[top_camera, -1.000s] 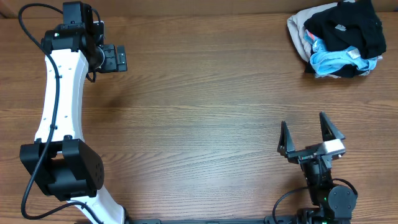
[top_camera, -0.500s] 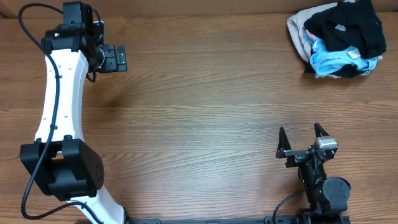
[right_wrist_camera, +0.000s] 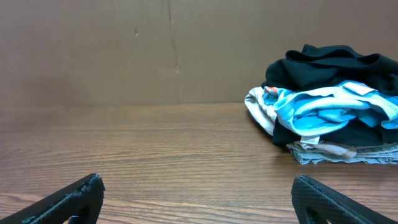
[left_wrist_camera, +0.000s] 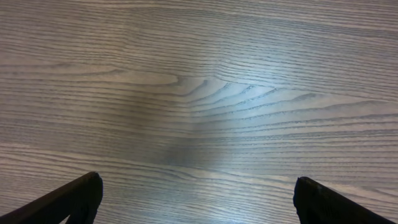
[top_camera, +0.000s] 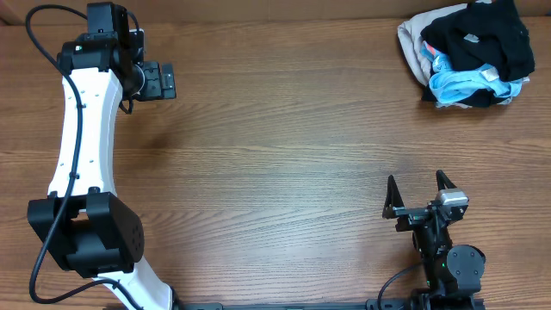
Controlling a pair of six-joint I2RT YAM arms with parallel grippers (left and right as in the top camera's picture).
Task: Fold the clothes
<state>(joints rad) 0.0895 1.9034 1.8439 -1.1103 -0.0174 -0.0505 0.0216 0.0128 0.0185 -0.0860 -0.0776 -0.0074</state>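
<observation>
The clothes, a crumpled black shirt (top_camera: 482, 33) with a small white logo, lie on top of a pile at the table's far right corner. The right wrist view has the black shirt (right_wrist_camera: 323, 65) at the upper right, bunched over other garments. My right gripper (top_camera: 415, 181) stands open near the front edge, well short of the pile, with nothing between its fingers (right_wrist_camera: 198, 186). At the far left, my left gripper (top_camera: 159, 82) hangs open over bare wood (left_wrist_camera: 196, 190), holding nothing.
A light-blue-and-white garment (top_camera: 465, 82) and a beige garment (top_camera: 413, 43) lie tangled under the black shirt. A brown wall (right_wrist_camera: 124, 50) rises right behind the table's far edge. The wooden table (top_camera: 275, 164) stretches between the two arms.
A second ago the right gripper sank a little toward the table; it has held still since then. The left arm and the pile have not moved.
</observation>
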